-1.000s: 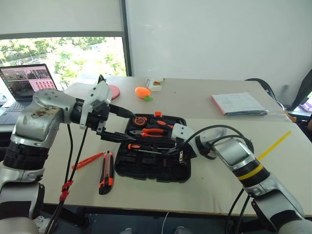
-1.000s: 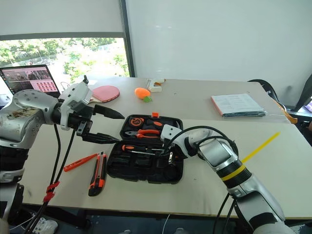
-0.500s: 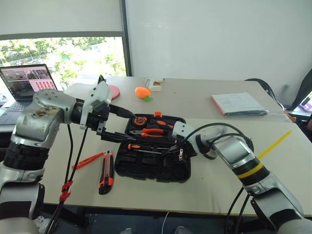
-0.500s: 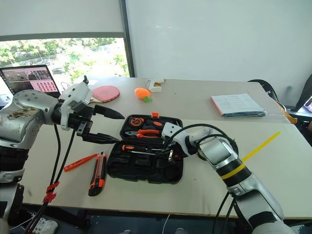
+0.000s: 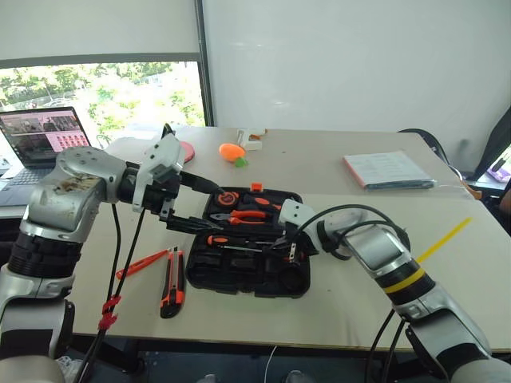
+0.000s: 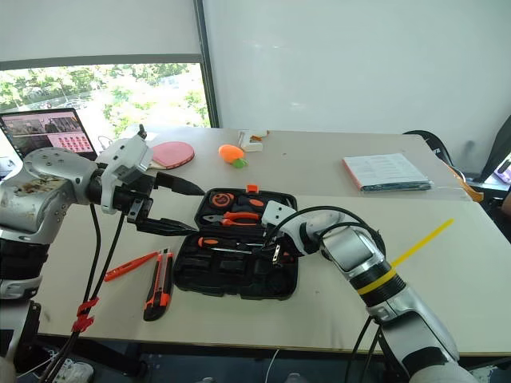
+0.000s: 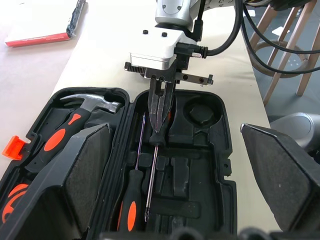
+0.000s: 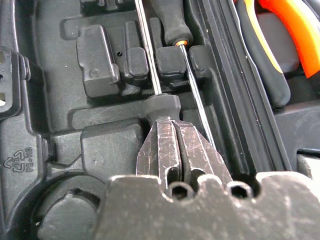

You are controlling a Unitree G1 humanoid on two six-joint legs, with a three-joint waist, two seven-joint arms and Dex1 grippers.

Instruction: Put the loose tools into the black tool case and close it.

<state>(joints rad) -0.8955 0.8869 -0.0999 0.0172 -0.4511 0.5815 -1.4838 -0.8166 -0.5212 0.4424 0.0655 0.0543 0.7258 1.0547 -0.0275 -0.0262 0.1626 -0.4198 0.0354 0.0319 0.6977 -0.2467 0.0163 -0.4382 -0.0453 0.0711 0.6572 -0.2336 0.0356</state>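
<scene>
The black tool case [image 5: 297, 279] lies open on the table with a hammer [image 7: 75, 115], pliers [image 5: 243, 215] and two screwdrivers in its slots. My right gripper [image 8: 167, 131] is shut, and its tips rest against the black handle end of one slotted screwdriver [image 7: 150, 185]. A second screwdriver with a black-and-orange handle [image 7: 131, 210] lies beside it. My left gripper [image 5: 212, 209] hangs open above the case's left edge, holding nothing. On the table left of the case lie a thin orange screwdriver [image 5: 144, 262] and an orange-black utility knife [image 5: 172, 281].
A laptop [image 5: 40, 144] stands at the far left. A red paddle [image 6: 173, 152] and an orange carrot toy [image 5: 233, 152] lie behind the case. A stack of papers [image 5: 387, 169] sits at the back right. A yellow strip [image 5: 447, 238] lies on the right.
</scene>
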